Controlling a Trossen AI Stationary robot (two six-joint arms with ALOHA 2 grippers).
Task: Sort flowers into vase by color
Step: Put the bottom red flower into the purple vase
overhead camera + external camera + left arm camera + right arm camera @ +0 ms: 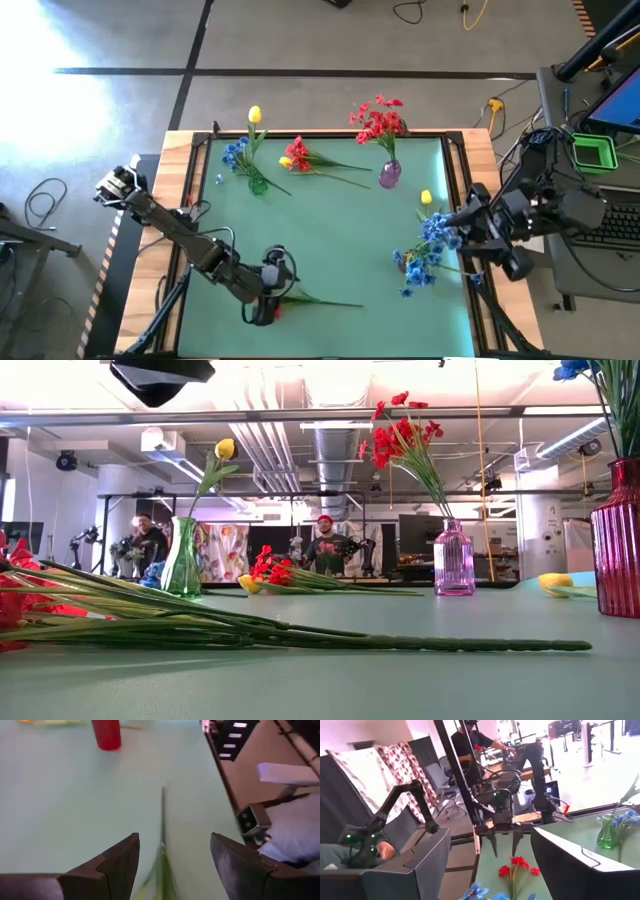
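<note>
Left gripper: my left gripper point(268, 296) sits low and left of centre in the high view, fingers spread, over the red flower point(300, 299) lying flat on the green mat point(330, 230). The left wrist view shows its stem point(162, 827) running away between my two open fingers, nothing pinched yet.

Right gripper: my right gripper point(462, 217) is at the right edge of the mat, fingers spread, right next to the blue flowers point(428, 248); I cannot tell whether it touches them.

Vases: green vase point(258, 184) upper left with a yellow stem, purple vase point(389, 174) upper centre with red blooms, red vase point(617, 538) at the low view's right edge holding blue.

Loose flowers: a red and yellow bunch point(300, 158) lies between the green and purple vases; a yellow head point(426, 198) lies right of centre.

Step in hand, my judgement: pick up the red flower. I would centre the stem between the fingers, close near the bloom end rather than the thin tail, and lift level so it does not droop or swing.

Risk: the stem is thin and may slip or roll as the fingers close.

Writing: no brand, label or text I can read anywhere.
</note>
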